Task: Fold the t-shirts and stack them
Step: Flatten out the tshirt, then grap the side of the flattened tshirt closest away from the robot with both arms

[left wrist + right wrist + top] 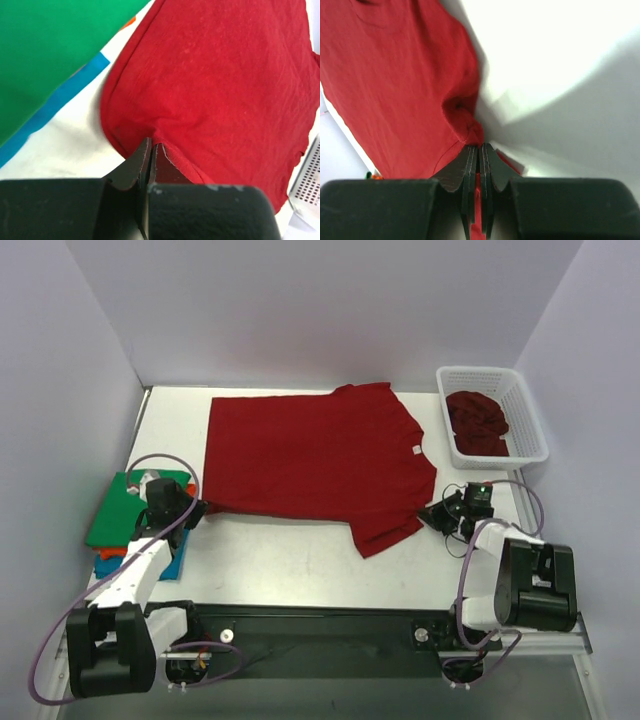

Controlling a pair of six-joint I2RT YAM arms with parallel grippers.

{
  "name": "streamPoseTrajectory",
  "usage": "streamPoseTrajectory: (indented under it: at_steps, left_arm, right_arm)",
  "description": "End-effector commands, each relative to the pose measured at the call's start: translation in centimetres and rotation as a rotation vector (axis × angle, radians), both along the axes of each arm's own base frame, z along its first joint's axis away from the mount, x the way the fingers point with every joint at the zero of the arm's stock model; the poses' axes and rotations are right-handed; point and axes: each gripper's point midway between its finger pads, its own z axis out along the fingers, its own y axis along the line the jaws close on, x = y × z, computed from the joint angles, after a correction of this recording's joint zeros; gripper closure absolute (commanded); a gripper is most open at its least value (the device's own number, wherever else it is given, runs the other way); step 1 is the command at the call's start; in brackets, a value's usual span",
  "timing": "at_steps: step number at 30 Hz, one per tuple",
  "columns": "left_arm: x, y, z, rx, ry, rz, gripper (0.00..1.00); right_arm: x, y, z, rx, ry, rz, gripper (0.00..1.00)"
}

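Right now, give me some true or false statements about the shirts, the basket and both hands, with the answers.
1. The left hand is shut on the spread red shirt. True.
2. The white basket is empty. False: a crumpled dark red shirt lies in it.
3. A blue shirt tops the folded pile. False: a green shirt is on top.
4. The right hand pinches the spread red shirt. True.

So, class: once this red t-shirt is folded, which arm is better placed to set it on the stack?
Probably the left. The folded stack, green t-shirt on top, lies beside the left gripper; the right gripper sits across the table by the white basket. Both grip the red t-shirt.
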Motion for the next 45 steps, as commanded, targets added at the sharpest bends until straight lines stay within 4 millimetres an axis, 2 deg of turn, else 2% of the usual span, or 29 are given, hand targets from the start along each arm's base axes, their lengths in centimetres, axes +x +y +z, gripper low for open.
streamPoseTrajectory:
  at_steps: [1, 2, 3, 4, 7, 11, 14, 15, 21, 22, 23, 26, 27, 28, 30, 33, 38, 41, 43, 45]
  left_arm:
    - [-1.5, 1.2, 0.1, 0.063, 0.034, 0.034, 1.0]
    - [-1.8, 1.3, 0.0, 0.065, 0.045, 0.04, 1.0]
    - [-2.3, 1.3, -0.3, 0.065, 0.061, 0.039, 1.0]
    - [-2.4, 1.4, -0.1, 0.069, 0.055, 0.042, 1.0]
    - [-3.6, 1.1, -0.7, 0.066, 0.076, 0.032, 1.0]
    - [-5.1, 1.1, -2.0, 0.072, 0.111, 0.026, 1.0]
    - [-6.3, 1.0, -3.3, 0.078, 0.157, 0.017, 0.98]
    - [-6.8, 0.9, -3.9, 0.08, 0.171, 0.01, 0.94]
    - [-6.9, 0.3, -4.7, 0.076, 0.174, -0.02, 0.82]
    - [-6.8, 0.1, -4.6, 0.08, 0.176, -0.026, 0.7]
    - [-7.3, 0.1, -4.8, 0.08, 0.2, -0.023, 0.66]
    - [-8.2, 0.9, -4.8, 0.113, 0.234, 0.029, 0.52]
    - [-8.5, 0.8, -4.7, 0.13, 0.242, 0.03, 0.48]
    - [-8.7, 1.4, -4.4, 0.157, 0.238, 0.061, 0.43]
    - [-9.4, 1.6, -4.3, 0.17, 0.255, 0.083, 0.41]
    - [-10.3, 2.1, -4.4, 0.193, 0.288, 0.114, 0.4]
    - [-10.9, 1.7, -4.1, 0.188, 0.292, 0.111, 0.41]
    - [-10.5, 0.7, -3.3, 0.149, 0.237, 0.077, 0.43]
    - [-10.4, 0.5, -2.4, 0.134, 0.198, 0.073, 0.51]
    - [-10.9, 0.7, -2.1, 0.138, 0.204, 0.088, 0.52]
  right_arm:
    - [-2.3, -0.5, 0.5, -0.044, 0.01, -0.012, 1.0]
    - [-2.8, -0.7, 0.6, -0.057, 0.008, -0.02, 1.0]
    - [-4.0, -1.0, -0.2, -0.074, 0.046, -0.04, 1.0]
    - [-4.2, -1.3, 0.5, -0.09, 0.021, -0.049, 1.0]
    - [-5.9, -1.5, 0.9, -0.118, 0.019, -0.058, 1.0]
    - [-8.2, -1.5, 0.9, -0.137, 0.032, -0.056, 1.0]
    - [-9.2, -1.7, 1.1, -0.168, 0.019, -0.055, 0.96]
    - [-9.3, -1.8, 1.2, -0.175, 0.013, -0.055, 0.96]
    - [-8.8, -2.4, 2.0, -0.227, -0.002, -0.031, 0.94]
    - [-8.8, -2.5, 1.8, -0.231, 0.018, -0.023, 0.93]
    - [-8.7, -2.5, 1.9, -0.236, 0.023, -0.014, 0.92]
    - [-8.6, -2.4, 2.0, -0.24, 0.035, 0.013, 0.8]
    - [-8.6, -2.4, 2.1, -0.244, 0.035, 0.023, 0.72]
    - [-8.5, -2.4, 2.2, -0.249, 0.035, 0.025, 0.68]
    - [-8.7, -2.5, 2.4, -0.261, 0.037, 0.033, 0.58]
    - [-8.9, -3.0, 3.0, -0.289, 0.035, 0.023, 0.52]
    - [-9.0, -3.1, 4.9, -0.31, -0.002, 0.028, 0.51]
    - [-9.2, -3.0, 5.8, -0.316, -0.027, 0.032, 0.51]
    - [-9.3, -2.8, 6.0, -0.312, -0.037, 0.039, 0.51]
    - [-9.6, -2.6, 5.9, -0.308, -0.027, 0.056, 0.51]
